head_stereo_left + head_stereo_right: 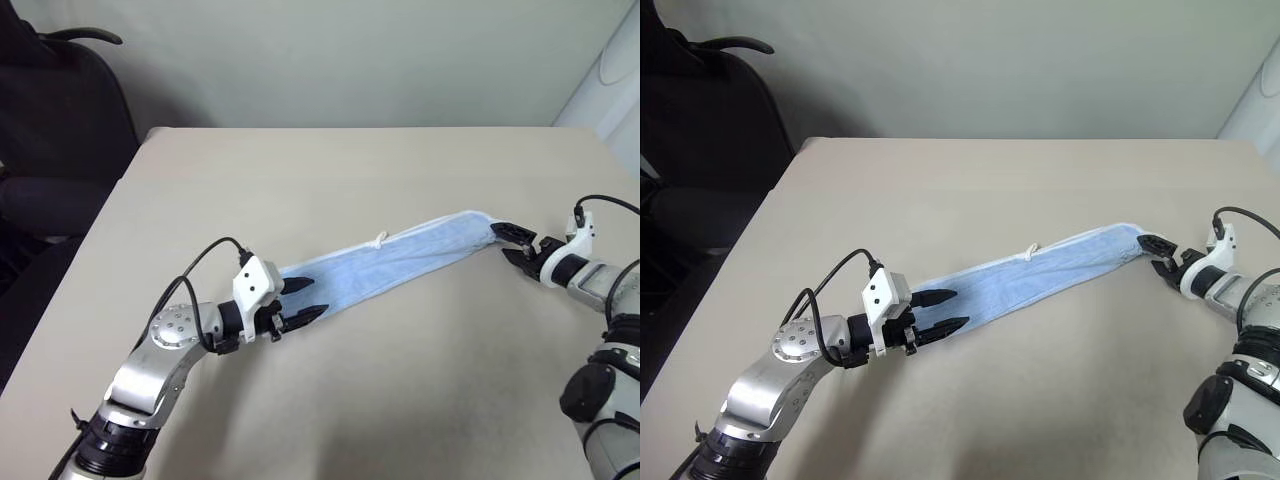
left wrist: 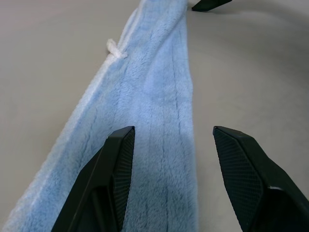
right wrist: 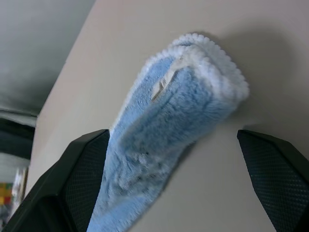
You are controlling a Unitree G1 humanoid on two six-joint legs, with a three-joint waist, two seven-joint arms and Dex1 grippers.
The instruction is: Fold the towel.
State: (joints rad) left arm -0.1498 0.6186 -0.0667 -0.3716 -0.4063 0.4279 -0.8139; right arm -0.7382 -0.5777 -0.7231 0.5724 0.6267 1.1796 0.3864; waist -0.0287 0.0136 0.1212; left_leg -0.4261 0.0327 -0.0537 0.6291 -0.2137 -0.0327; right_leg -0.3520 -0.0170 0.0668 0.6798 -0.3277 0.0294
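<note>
1. Table (image 1: 330, 400): the towel (image 1: 400, 262) lies as a narrow strip, long axis running between both arms.
2. Left gripper (image 1: 303, 302): jaws spread over the near end, nothing clenched.
3. Right gripper (image 1: 513, 243): jaws released, just beside the far end.

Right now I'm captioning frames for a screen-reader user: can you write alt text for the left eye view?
A light-blue towel lies in a long narrow strip across a beige table. The left gripper is open at its near end and the right gripper open at its far end.
</note>
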